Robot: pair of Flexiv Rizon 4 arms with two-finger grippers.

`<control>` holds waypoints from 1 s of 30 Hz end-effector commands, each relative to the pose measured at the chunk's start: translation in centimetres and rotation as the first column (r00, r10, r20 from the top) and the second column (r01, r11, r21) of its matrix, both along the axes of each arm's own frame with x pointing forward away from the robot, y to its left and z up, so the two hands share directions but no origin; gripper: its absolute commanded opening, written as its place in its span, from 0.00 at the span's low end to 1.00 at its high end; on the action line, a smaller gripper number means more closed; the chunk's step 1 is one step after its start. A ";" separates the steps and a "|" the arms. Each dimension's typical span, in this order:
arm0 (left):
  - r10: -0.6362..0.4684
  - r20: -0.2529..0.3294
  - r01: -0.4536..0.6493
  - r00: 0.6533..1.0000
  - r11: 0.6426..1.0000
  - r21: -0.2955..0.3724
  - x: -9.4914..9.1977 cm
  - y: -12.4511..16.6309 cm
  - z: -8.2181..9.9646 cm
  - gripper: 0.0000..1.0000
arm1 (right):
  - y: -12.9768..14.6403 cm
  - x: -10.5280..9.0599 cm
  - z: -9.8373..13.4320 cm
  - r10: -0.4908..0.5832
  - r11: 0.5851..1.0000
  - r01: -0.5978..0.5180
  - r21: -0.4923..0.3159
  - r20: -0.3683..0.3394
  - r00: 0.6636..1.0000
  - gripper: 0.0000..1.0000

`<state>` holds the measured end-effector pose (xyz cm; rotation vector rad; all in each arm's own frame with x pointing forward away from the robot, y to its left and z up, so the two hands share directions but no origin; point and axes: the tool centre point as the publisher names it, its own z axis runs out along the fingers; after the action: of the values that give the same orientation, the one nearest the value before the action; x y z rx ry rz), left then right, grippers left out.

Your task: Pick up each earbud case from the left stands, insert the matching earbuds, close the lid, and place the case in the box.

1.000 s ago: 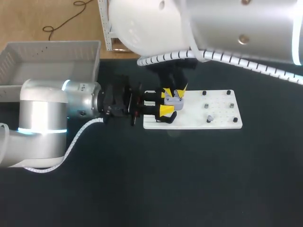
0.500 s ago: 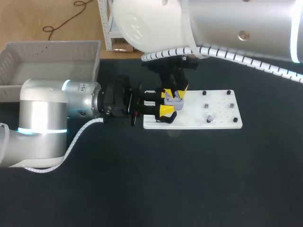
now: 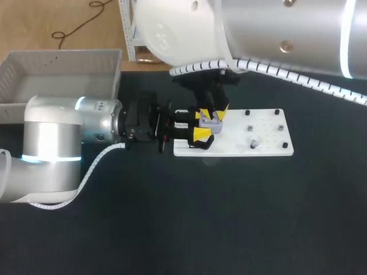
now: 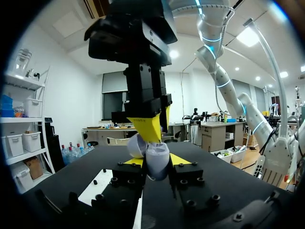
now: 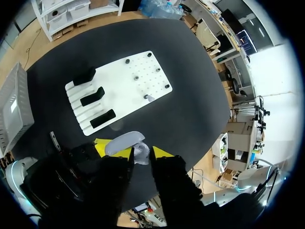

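As the left gripper (image 4: 156, 162) clamps the pale lilac plastic earbud case (image 3: 210, 121), lid open, the right gripper (image 5: 138, 151) sits right at its twelve o'clock, grip impossible to tell. Below is the white pegged board's (image 3: 264, 146) nine o'clock end, with the grey plastic box (image 3: 63, 57) off at ten.

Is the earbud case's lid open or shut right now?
Open: the earbud case sits in the left hand, its lid tipped back.

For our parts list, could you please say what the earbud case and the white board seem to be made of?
The earbud case looks like smooth plastic, lilac-grey with a soft sheen on its rounded shell. The white board is probably matte plastic or painted sheet: flat, even white, no glare.
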<state>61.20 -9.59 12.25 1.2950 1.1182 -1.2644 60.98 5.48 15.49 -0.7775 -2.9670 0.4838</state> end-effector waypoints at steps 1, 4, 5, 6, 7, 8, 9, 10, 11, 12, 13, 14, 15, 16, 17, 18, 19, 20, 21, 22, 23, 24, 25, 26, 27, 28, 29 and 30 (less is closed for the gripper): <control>0.005 0.003 -0.005 1.000 1.000 -0.002 -0.1 0.0 0.0 0.00 | -0.1 0.1 0.0 0.002 1.000 -0.002 0.009 0.007 1.000 1.00; 0.005 0.003 -0.005 1.000 1.000 -0.002 -0.1 0.0 0.0 0.00 | -0.2 -0.4 0.6 0.006 1.000 -0.007 0.029 0.028 1.000 1.00; 0.005 0.003 -0.005 1.000 1.000 -0.002 -0.1 0.0 0.0 0.00 | -0.4 -0.6 0.9 0.008 0.999 -0.009 0.041 0.040 0.999 1.00; 0.005 0.003 -0.005 1.000 1.000 -0.002 -0.1 0.0 0.0 0.00 | -0.5 -0.9 1.2 0.013 0.998 -0.016 0.058 0.058 0.998 1.00; 0.005 0.003 -0.005 1.000 1.000 -0.002 -0.1 0.0 0.0 0.00 | -0.7 -1.2 1.6 0.020 0.997 -0.026 0.077 0.077 0.997 1.00; 0.005 0.003 -0.005 1.000 1.000 -0.002 -0.1 0.0 0.0 0.00 | -0.9 -1.5 2.0 0.035 0.995 -0.045 0.094 0.098 0.995 1.00; 0.005 0.003 -0.005 1.000 1.000 -0.002 -0.1 0.0 0.0 0.00 | -1.1 -1.9 2.3 0.044 0.991 -0.058 0.122 0.116 0.992 1.00; 0.005 0.003 -0.005 1.000 1.000 -0.001 -0.1 0.1 0.1 0.00 | -1.4 -2.2 2.5 0.057 0.985 -0.078 0.153 0.135 0.989 1.00; 0.005 0.003 -0.005 1.000 1.000 0.001 -0.1 0.3 0.1 0.00 | -1.7 -2.6 2.7 0.080 0.977 -0.108 0.181 0.155 0.985 1.00; 0.004 0.004 -0.004 1.000 1.000 0.004 -0.1 0.5 0.1 0.00 | -2.0 -2.8 2.9 0.099 0.969 -0.135 0.204 0.180 0.979 0.99; 0.002 0.005 -0.002 1.000 1.000 0.006 -0.1 0.7 0.2 0.00 | -2.5 -3.1 3.1 0.104 0.960 -0.151 0.234 0.203 0.974 0.87; 0.000 0.006 0.000 1.000 1.000 0.009 -0.2 1.0 0.2 0.00 | -2.9 -3.2 3.3 0.107 0.950 -0.164 0.265 0.216 0.971 0.76; -0.001 0.007 0.001 1.000 1.000 0.013 -0.2 1.2 0.3 0.00 | -3.4 -3.4 3.4 0.122 0.942 -0.188 0.279 0.239 0.963 0.72; -0.002 0.008 0.002 1.000 1.000 0.015 -0.2 1.4 0.3 0.00 | -3.8 -3.6 3.6 0.121 0.937 -0.196 0.288 0.258 0.959 0.74; -0.003 0.009 0.003 1.000 1.000 0.018 -0.1 1.6 0.4 0.00 | -4.2 -3.7 3.7 0.130 0.926 -0.216 0.309 0.275 0.953 0.74; -0.004 0.011 0.004 1.000 1.000 0.020 -0.1 1.9 0.5 0.00 | -4.5 -3.8 3.9 0.138 0.916 -0.234 0.325 0.291 0.947 0.76; -0.004 0.011 0.004 1.000 1.000 0.021 0.0 2.1 0.6 0.00 | -4.8 -4.0 4.0 0.147 0.914 -0.251 0.318 0.316 0.937 0.78; -0.004 0.012 0.004 1.000 1.000 0.022 0.1 2.4 0.8 0.00 | -5.1 -4.2 4.0 0.158 0.909 -0.270 0.318 0.336 0.928 0.77; -0.005 0.012 0.005 1.000 1.000 0.023 0.1 2.7 0.9 0.00 | -5.4 -4.3 4.0 0.168 0.899 -0.289 0.328 0.352 0.921 0.74; -0.007 0.012 0.006 1.000 1.000 0.024 0.2 3.0 1.0 0.00 | -5.6 -4.6 4.1 0.180 0.894 -0.308 0.325 0.369 0.912 0.72; -0.008 0.012 0.008 1.000 1.000 0.024 0.3 3.2 1.2 0.00 | -5.8 -4.7 4.0 0.193 0.890 -0.324 0.320 0.379 0.905 0.71; -0.011 0.004 0.011 1.000 1.000 0.020 0.3 3.5 1.3 0.00 | -5.9 -5.0 4.0 0.209 0.879 -0.346 0.327 0.389 0.897 0.69; -0.012 0.002 0.012 1.000 1.000 0.018 0.4 3.6 1.5 0.00 | -6.0 -5.1 3.9 0.218 0.875 -0.360 0.324 0.399 0.891 0.65; -0.015 0.000 0.015 1.000 1.000 0.015 0.4 3.8 1.6 0.00 | -6.0 -5.2 3.9 0.224 0.870 -0.370 0.326 0.407 0.885 0.58; -0.024 -0.004 0.024 1.000 1.000 0.010 0.4 3.9 1.7 0.00 | -6.1 -5.3 3.8 0.232 0.864 -0.381 0.328 0.412 0.881 0.56; -0.031 -0.009 0.031 0.999 1.000 0.006 0.4 3.9 1.9 0.00 | -6.1 -5.4 3.7 0.240 0.861 -0.390 0.328 0.415 0.878 0.56; -0.033 -0.009 0.033 0.999 0.999 0.005 0.4 4.0 2.0 0.00 | -6.1 -5.5 3.5 0.249 0.857 -0.400 0.325 0.417 0.874 0.58; -0.043 -0.008 0.043 0.999 0.999 0.004 0.4 4.0 2.1 0.00 | -6.0 -5.6 3.3 0.258 0.852 -0.409 0.325 0.418 0.871 0.64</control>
<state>61.22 -5.95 14.28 1.3117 1.1123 -1.2891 56.44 1.07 19.16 -0.3563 -3.2584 0.1512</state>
